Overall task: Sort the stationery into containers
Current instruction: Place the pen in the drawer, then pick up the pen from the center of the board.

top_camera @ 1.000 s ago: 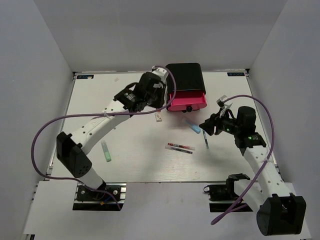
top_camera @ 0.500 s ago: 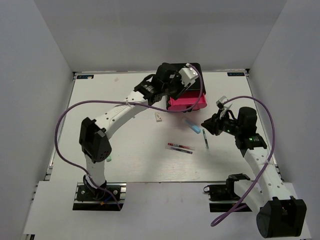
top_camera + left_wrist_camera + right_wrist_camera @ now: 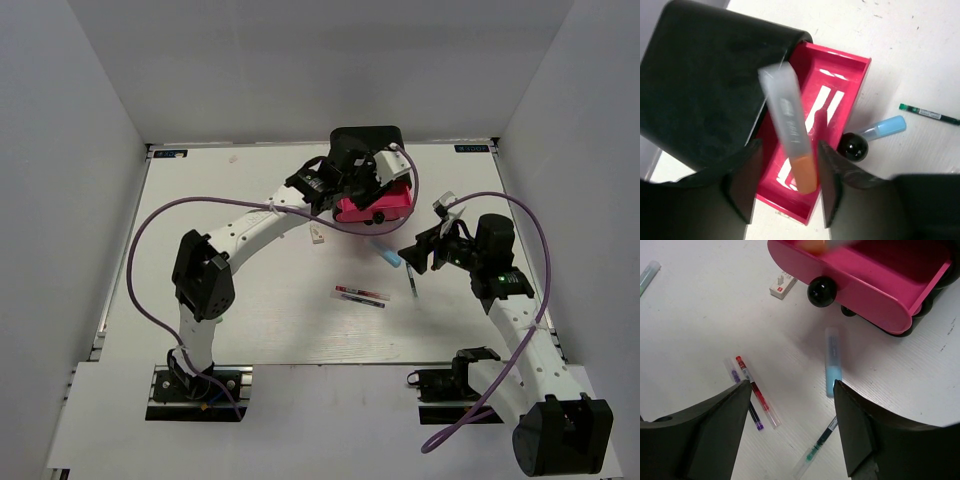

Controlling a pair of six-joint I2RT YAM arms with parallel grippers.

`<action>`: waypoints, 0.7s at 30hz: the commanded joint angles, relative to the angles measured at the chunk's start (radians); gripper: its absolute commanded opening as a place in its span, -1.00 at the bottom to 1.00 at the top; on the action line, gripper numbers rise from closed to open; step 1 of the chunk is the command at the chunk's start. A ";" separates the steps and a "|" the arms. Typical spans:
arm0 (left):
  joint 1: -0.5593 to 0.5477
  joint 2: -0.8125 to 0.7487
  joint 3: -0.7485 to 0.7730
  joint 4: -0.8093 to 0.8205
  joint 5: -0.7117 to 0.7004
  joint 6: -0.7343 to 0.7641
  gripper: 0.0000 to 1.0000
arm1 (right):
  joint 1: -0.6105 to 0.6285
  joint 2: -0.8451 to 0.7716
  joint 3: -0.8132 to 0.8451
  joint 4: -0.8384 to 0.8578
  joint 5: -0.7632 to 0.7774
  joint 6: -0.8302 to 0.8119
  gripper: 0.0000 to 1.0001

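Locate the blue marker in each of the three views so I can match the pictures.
Top external: blue marker right of centre, just in front of the open pink drawer.
Left wrist: blue marker right of centre, beside the drawer's front.
Right wrist: blue marker near centre, below the drawer.
Shared landmark: the drawer's black knob, close to the marker in every view.

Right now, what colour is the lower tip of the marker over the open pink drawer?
Orange; the marker is clearest in the left wrist view.
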 commanded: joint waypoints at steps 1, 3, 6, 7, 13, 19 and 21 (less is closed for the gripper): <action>-0.006 -0.056 0.032 0.040 -0.023 0.008 0.23 | -0.004 -0.004 -0.012 0.028 0.015 -0.024 0.46; -0.016 -0.065 0.032 0.050 -0.023 -0.001 0.28 | -0.004 -0.006 -0.016 0.033 0.018 -0.036 0.46; -0.016 -0.074 0.052 0.050 -0.023 -0.010 0.34 | -0.005 -0.003 -0.023 0.031 0.016 -0.059 0.49; -0.016 -0.074 0.052 0.050 -0.023 -0.010 0.34 | -0.005 -0.001 -0.026 0.031 0.016 -0.064 0.49; -0.016 -0.258 -0.041 0.108 -0.075 -0.189 0.32 | 0.001 -0.017 -0.084 0.039 -0.007 -0.273 0.07; 0.009 -0.702 -0.459 0.100 -0.243 -0.568 -0.23 | 0.032 0.064 -0.127 0.068 0.012 -0.378 -0.29; 0.009 -0.822 -0.561 0.013 -0.332 -0.640 -0.54 | 0.045 0.072 -0.130 0.086 0.039 -0.383 -0.20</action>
